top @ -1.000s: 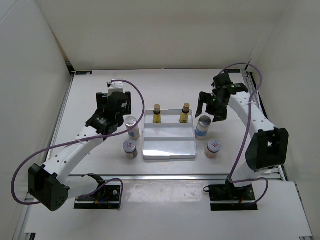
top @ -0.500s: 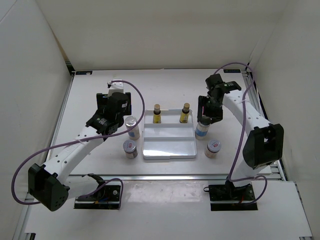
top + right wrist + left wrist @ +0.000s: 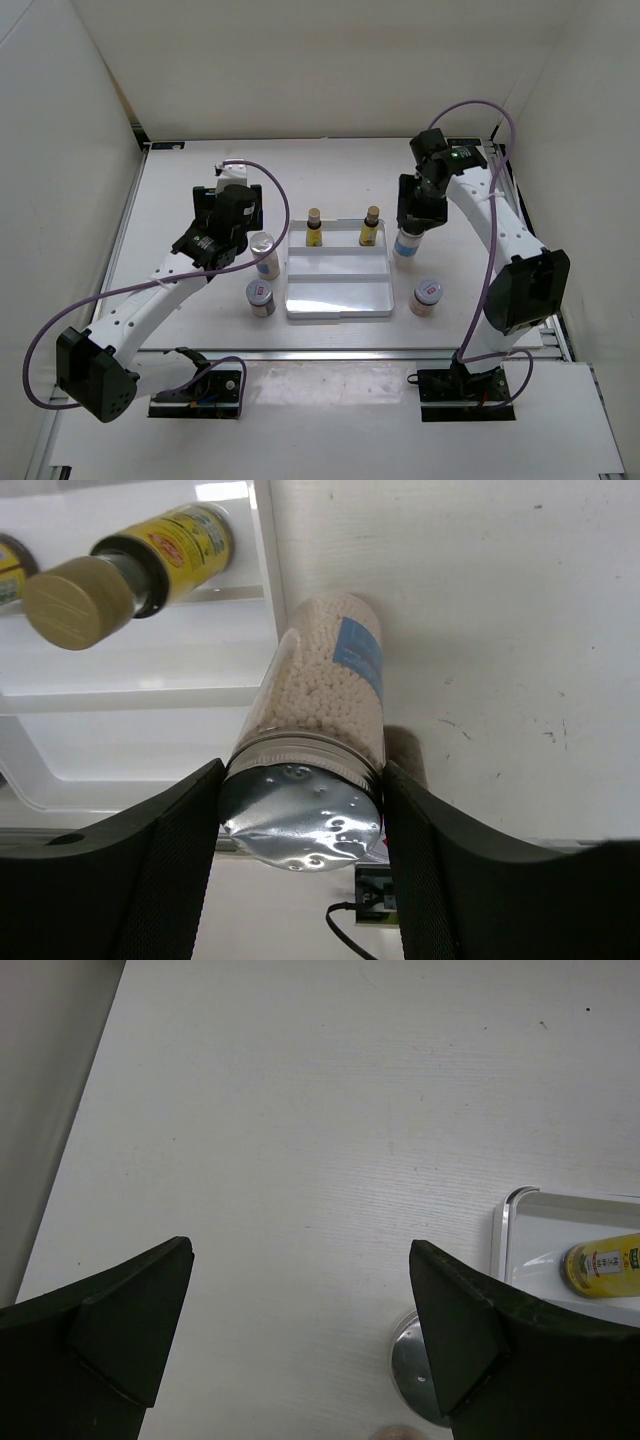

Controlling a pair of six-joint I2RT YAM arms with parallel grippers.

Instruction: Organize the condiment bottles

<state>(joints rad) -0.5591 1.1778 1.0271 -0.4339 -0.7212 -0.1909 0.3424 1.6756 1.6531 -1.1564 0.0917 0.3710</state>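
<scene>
- Right gripper has closed on the blue-labelled bottle. The left arm has not shifted.
- Right fingers: closed against the bottle's silver cap on both sides, gripping it. Whether the base has left the table cannot be told.
- Left gripper: fingers spread wide, holding nothing, above bare table. The second blue-labelled bottle sits just beside its right finger.
- Location: the gripped bottle is just off the right edge of the white tray, level with its back step.
- Handling, as judged: a stiff, clear, smooth body, tall and narrow, so prone to tipping. The metal cap looks slick. A hold at the cap suits a straight lift, but a lower hold on the body would carry steadier.
- Contents: the gripped bottle is nearly full of small white grains, so it has some weight.
- Tray: two yellow bottles with brown caps stand upright on the back step.
- Two short jars stand on the table, one either side of the tray. Their contents are not discernible.
</scene>
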